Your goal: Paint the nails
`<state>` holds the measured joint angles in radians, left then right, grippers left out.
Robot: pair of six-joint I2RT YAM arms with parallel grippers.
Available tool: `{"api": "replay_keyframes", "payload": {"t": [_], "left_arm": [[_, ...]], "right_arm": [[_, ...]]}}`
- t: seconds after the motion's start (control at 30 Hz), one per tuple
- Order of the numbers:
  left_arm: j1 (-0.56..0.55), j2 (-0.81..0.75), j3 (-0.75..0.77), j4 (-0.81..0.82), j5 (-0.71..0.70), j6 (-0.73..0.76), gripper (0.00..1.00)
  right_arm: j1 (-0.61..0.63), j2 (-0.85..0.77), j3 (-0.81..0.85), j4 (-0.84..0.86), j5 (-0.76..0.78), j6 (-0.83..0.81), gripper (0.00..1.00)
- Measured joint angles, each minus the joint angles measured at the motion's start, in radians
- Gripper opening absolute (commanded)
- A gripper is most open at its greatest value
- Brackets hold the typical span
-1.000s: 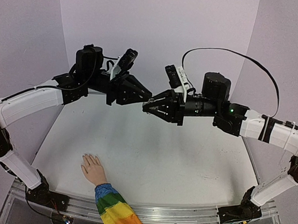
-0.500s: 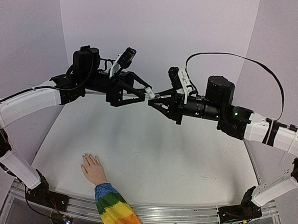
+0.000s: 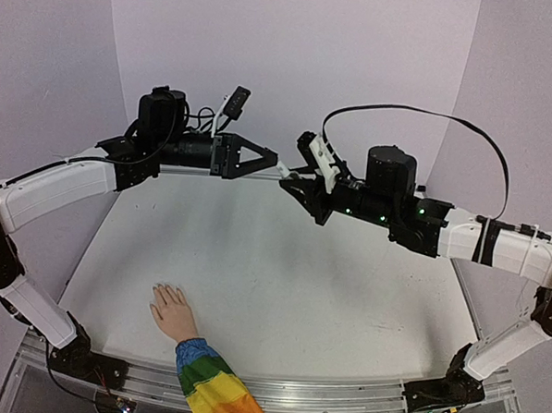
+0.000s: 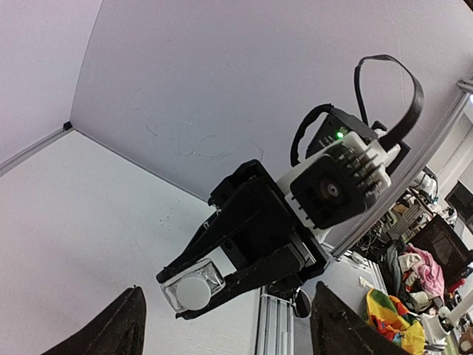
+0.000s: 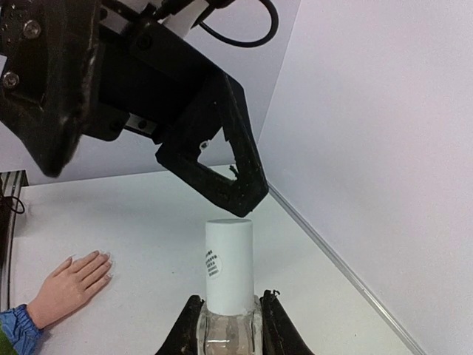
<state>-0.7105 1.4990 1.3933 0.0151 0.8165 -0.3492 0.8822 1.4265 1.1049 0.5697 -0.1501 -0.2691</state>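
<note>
A small clear bottle [image 5: 229,329] with a tall white cap [image 5: 228,265] stands between the fingers of my right gripper [image 5: 230,333], which is shut on its glass body. Both hang high over the far middle of the table [image 3: 281,290]. My left gripper [image 3: 276,166] faces it with its jaws wide open. One of its fingertips [image 5: 240,196] sits just past the cap's top, not touching. The left wrist view shows the bottle [image 4: 192,291] end-on in the right gripper [image 4: 177,296]. The mannequin hand [image 3: 171,310] lies flat near the front left, its pale nails [image 3: 165,287] pointing away and its rainbow sleeve [image 3: 213,390] toward the edge.
Pale walls close the table at the back and sides. A metal rail [image 3: 340,395] runs along the near edge with both arm bases on it. The right arm's black cable [image 3: 420,112] loops above it. Clutter [image 4: 414,296] lies beyond the table.
My left gripper, shut on the cap a second ago, has opened and rolled over. The right gripper has twisted and lifted slightly with the capped bottle in it.
</note>
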Motion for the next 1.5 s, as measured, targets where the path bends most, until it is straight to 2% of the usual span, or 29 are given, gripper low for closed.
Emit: {"api": "replay_keyframes", "payload": {"t": [0.7,0.97,1.13,1.33,1.37,1.4,1.5], "left_arm": [[-0.007,0.094,0.067,-0.087,-0.053,-0.037,0.34],[-0.02,0.094,0.068,-0.094,-0.06,-0.035,0.3],[-0.024,0.108,0.089,-0.1,-0.063,-0.029,0.13],[-0.024,0.11,0.092,-0.114,-0.079,0.005,0.0],[-0.024,0.11,0.092,-0.117,-0.08,0.01,0.0],[-0.024,0.11,0.092,-0.121,-0.082,0.013,0.0],[-0.024,0.11,0.092,-0.13,-0.095,0.032,0.0]], "right_arm": [[0.002,0.04,0.01,0.008,0.027,-0.016,0.0],[0.007,0.043,0.011,0.009,0.029,-0.018,0.0],[0.01,0.043,0.011,0.009,0.034,-0.019,0.0],[0.011,0.045,0.012,0.005,0.045,-0.018,0.0],[0.011,0.047,0.012,0.005,0.046,-0.018,0.04],[0.011,0.047,0.012,0.005,0.047,-0.018,0.12],[0.011,0.051,0.013,0.004,0.053,-0.017,0.51]]}}
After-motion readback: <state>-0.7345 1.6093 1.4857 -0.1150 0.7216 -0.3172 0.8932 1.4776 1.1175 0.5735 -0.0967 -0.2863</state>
